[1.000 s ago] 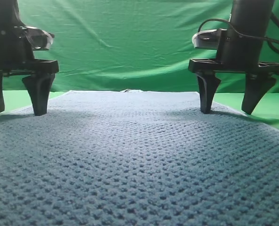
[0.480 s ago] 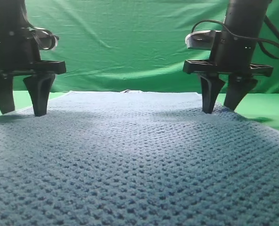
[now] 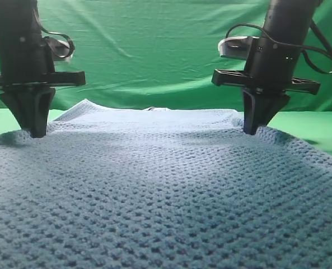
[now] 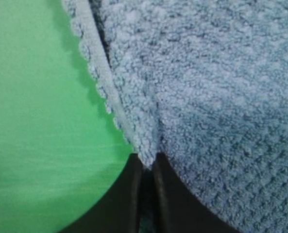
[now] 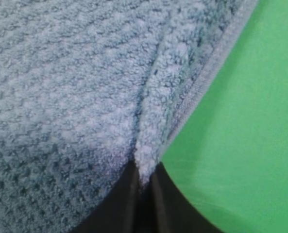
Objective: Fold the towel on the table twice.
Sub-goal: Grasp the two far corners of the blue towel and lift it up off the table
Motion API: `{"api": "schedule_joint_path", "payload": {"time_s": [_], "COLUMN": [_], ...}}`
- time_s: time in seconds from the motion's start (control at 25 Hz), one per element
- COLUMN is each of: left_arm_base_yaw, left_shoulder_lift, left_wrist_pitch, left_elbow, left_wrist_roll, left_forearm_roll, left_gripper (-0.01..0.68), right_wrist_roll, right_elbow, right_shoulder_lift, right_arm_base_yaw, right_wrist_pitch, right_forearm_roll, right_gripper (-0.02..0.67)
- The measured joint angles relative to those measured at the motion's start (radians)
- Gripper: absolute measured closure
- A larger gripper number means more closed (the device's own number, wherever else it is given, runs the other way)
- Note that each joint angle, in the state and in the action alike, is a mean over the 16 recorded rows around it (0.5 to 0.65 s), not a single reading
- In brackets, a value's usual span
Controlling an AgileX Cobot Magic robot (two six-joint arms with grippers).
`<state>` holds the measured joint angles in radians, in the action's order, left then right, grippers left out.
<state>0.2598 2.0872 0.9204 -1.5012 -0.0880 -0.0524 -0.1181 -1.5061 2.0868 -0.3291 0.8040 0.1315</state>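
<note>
The blue-grey waffle-knit towel (image 3: 166, 190) lies spread over the green table (image 3: 317, 126) and fills most of the high view. At its far left edge my left gripper (image 3: 34, 131) is shut on a pinched ridge of the towel (image 4: 192, 97), the fold caught between the black fingertips (image 4: 129, 194). On the far right edge my right gripper (image 3: 252, 130) is likewise shut on a raised pleat of the towel (image 5: 85, 87) beside its pale trim. The cloth bulges up slightly around both grips.
A wrinkled green fabric backdrop (image 3: 154, 50) hangs behind the table. Bare green table shows beside the towel in the left wrist view (image 4: 37, 121) and the right wrist view (image 5: 250, 121). A cable loops from the right arm (image 3: 322, 56).
Both grippers went from wide open to shut, pinching the towel's left and right edges. The cloth has bunched up at each grip and the far left corner has lifted.
</note>
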Motion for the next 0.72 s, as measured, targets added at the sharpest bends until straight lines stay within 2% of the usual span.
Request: {"api": "schedule_joint_path", "payload": {"time_s": [0.2, 0.44, 0.72], "left_arm_base_yaw": [-0.001, -0.002, -0.002], "left_shoulder_lift": [-0.021, -0.080, -0.142], "left_wrist_pitch": [0.059, 0.095, 0.087], "left_elbow": [-0.135, -0.389, -0.666], "left_wrist_roll": [-0.005, -0.016, -0.032], "left_forearm_roll": [0.025, 0.087, 0.159], "left_gripper": [0.669, 0.673, 0.673], "right_wrist_roll": [0.008, 0.019, 0.029], "right_elbow": [-0.148, -0.445, -0.748], "right_shoulder_lift": [-0.015, -0.034, -0.050], "right_arm_base_yaw": [-0.004, -0.008, -0.002], "right_wrist_pitch": [0.071, 0.139, 0.128], "right_forearm_roll": [-0.026, -0.071, -0.119], "right_gripper": [0.649, 0.649, 0.649]}}
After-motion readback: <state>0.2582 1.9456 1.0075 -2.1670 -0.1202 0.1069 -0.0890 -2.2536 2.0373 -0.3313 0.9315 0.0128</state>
